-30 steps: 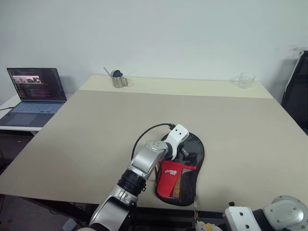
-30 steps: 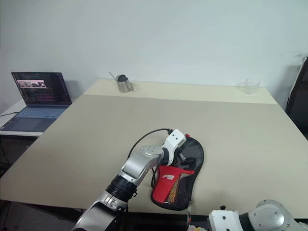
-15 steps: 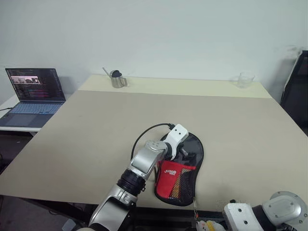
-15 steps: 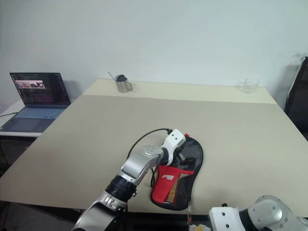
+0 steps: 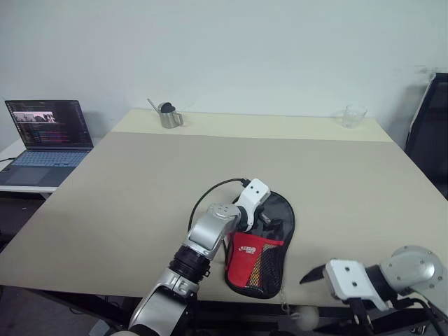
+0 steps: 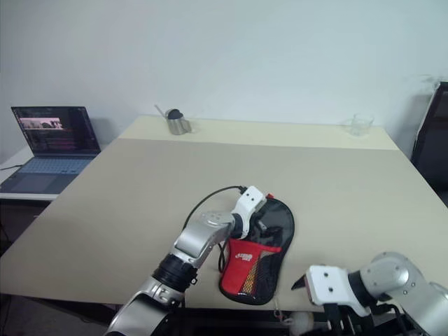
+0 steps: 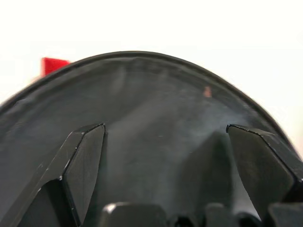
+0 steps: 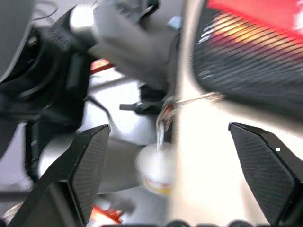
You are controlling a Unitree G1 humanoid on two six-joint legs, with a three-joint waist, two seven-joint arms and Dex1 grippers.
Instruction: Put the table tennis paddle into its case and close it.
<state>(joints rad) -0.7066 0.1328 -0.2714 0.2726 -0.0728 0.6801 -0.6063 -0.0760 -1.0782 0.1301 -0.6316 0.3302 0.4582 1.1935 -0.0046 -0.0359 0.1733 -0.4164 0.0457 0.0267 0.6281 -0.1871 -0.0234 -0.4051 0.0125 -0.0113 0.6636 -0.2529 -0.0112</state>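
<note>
The case (image 5: 262, 241), black above and red with a mesh pocket below, lies flat near the table's front edge. My left gripper (image 5: 269, 222) rests over its black upper part. In the left wrist view, the left gripper (image 7: 164, 127) is open, with black fabric and a red tab (image 7: 54, 65) ahead of it. My right gripper (image 5: 313, 274) hovers at the front edge, right of the case, and its fingers (image 8: 90, 156) are spread wide and empty. A small white-yellow ball (image 8: 158, 170) is below the table edge, near the case's dangling zip pull (image 8: 163, 118). The table tennis paddle is hidden.
The beige table (image 5: 140, 189) carries a metal cup (image 5: 169, 116) at the far left and a clear glass (image 5: 352, 115) at the far right. An open laptop (image 5: 45, 136) sits on a side desk to the left. A dark chair (image 5: 430, 133) stands at the right.
My right gripper has risen from below the front edge toward the table and opened. The white-yellow ball now sits apart from it, below the edge. The left gripper has barely moved.
</note>
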